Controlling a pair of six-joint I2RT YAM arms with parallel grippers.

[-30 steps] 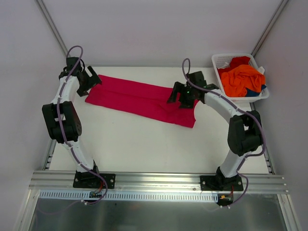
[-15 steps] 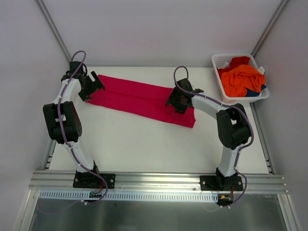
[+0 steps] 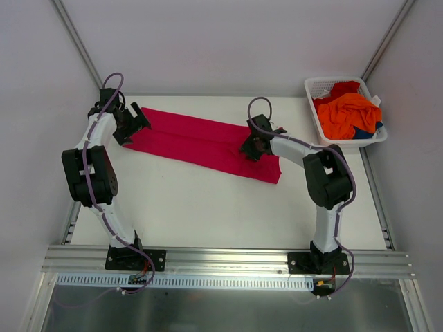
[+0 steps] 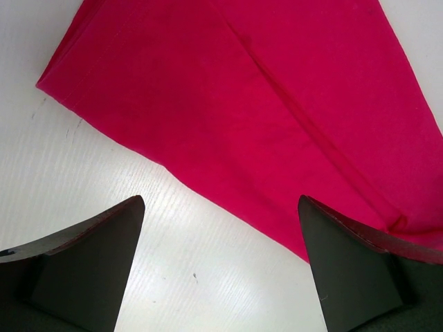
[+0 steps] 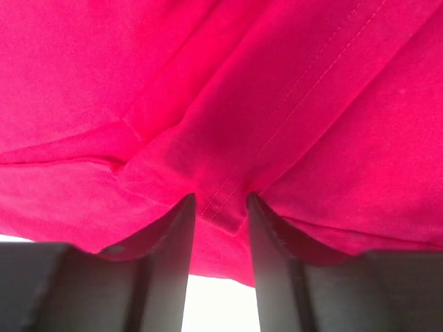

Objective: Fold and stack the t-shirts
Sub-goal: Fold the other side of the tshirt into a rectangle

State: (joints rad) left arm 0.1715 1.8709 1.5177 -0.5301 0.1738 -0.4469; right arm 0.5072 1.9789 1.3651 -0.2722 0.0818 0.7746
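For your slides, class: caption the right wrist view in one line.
Right gripper pinching a fold of the magenta-pink t-shirt between its fingers.

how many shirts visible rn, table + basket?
4: magenta shirt spread on the table; orange shirt, red shirt and blue shirt piled in the basket. More may be buried underneath.

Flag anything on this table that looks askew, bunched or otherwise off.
The magenta t-shirt lies as a long band slanted across the table, not square to its edges. Its right end is puckered into a ridge between the right gripper fingers. The basket overflows with the crumpled orange t-shirt.
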